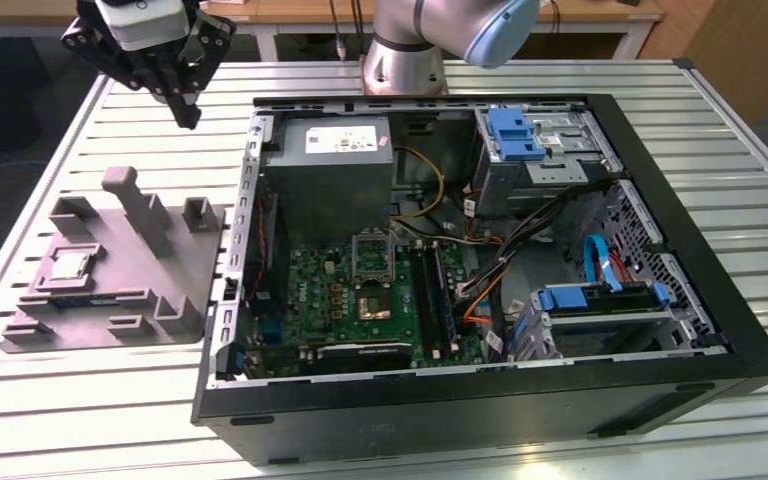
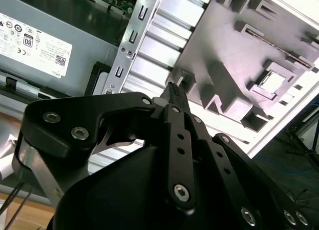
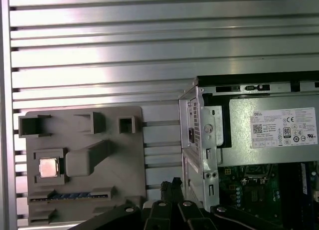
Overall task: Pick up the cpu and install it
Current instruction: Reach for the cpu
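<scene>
gripper (image 1: 188, 112) far side, fingertips together, above table (image 1: 91, 400) | cpu (image 1: 67, 265) lying in grey fixture (image 1: 144, 300), well apart from gripper (exterior view's left of open computer case (image 1: 491, 400))

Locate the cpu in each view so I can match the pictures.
Exterior view: the cpu sits in a recess of the grey fixture, at the exterior view's left of the computer case.
Second wrist view: cpu in the fixture's square recess.
First wrist view: cpu in that recess, on the fixture's side away from the case.
Shared landmark: the white label inside the case.
</scene>
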{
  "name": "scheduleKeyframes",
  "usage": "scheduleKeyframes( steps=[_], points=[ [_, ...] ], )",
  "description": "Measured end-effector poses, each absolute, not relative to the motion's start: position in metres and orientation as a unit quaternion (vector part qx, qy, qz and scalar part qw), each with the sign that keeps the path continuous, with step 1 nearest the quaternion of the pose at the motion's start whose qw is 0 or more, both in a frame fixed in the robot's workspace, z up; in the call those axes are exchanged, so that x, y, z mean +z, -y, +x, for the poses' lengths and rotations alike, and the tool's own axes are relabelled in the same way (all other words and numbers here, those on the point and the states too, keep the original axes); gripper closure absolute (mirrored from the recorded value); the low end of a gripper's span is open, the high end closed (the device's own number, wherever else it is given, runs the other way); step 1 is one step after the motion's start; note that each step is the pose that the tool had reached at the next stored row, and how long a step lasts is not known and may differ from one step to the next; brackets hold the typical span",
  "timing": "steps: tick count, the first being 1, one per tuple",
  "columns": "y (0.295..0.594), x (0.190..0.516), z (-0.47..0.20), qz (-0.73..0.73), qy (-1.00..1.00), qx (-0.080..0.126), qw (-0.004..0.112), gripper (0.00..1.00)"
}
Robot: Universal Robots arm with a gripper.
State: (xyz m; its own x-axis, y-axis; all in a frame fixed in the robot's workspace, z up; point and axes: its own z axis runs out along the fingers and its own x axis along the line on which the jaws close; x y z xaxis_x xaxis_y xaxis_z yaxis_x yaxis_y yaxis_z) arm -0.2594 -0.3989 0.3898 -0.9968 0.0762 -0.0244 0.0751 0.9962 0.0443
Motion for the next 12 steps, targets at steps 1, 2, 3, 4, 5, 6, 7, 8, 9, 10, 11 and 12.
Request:
scheduleKeyframes(
  steps=[1, 2, 3, 4, 5, 6, 7, 8, 9, 10, 11, 12],
  points=[
    [0.3989, 0.3897, -0.2598, 0.038, -0.999, 0.022, 0.013, 0.89],
    [0.3989, 0.3897, -0.2603, 0.038, -0.999, 0.022, 0.013, 0.89],
    [0.3989, 0.3897, -0.2609, 0.038, -0.999, 0.022, 0.013, 0.89],
    [0.399, 0.3897, -0.2615, 0.038, -0.999, 0.022, 0.013, 0.89],
    [0.3989, 0.3897, -0.2621, 0.038, -0.999, 0.022, 0.013, 0.89],
    [0.3989, 0.3896, -0.2628, 0.038, -0.999, 0.022, 0.013, 0.89],
    [0.3989, 0.3896, -0.2635, 0.038, -0.999, 0.022, 0.013, 0.89],
    [0.3989, 0.3896, -0.2642, 0.038, -0.999, 0.022, 0.013, 0.89],
    [0.3989, 0.3896, -0.2648, 0.038, -0.999, 0.022, 0.013, 0.89],
    [0.3989, 0.3896, -0.2655, 0.038, -0.999, 0.022, 0.013, 0.89],
    [0.3989, 0.3895, -0.2662, 0.038, -0.999, 0.022, 0.013, 0.89],
    [0.3989, 0.3895, -0.2668, 0.038, -0.999, 0.022, 0.013, 0.89]
  ],
)
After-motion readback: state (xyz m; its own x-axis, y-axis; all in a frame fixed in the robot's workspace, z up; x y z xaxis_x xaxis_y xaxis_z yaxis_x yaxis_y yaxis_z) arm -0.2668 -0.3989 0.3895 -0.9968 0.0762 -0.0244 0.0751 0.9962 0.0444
